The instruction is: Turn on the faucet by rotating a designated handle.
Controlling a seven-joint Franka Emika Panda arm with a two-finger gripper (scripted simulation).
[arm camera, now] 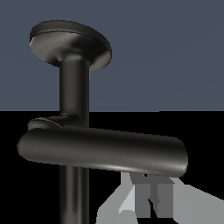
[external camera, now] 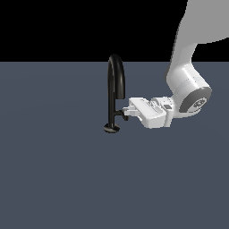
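Just gripper [external camera: 125, 112] beside faucet [external camera: 115, 85] handle [external camera: 120, 116].

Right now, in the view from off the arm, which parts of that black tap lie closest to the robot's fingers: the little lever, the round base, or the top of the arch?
1. The handle: right at the tips of the fingers, on the stem's side toward the arm.
2. The round base: lower, on the floor, just beyond the handle.
3. The top of the arch: high above, farthest away.
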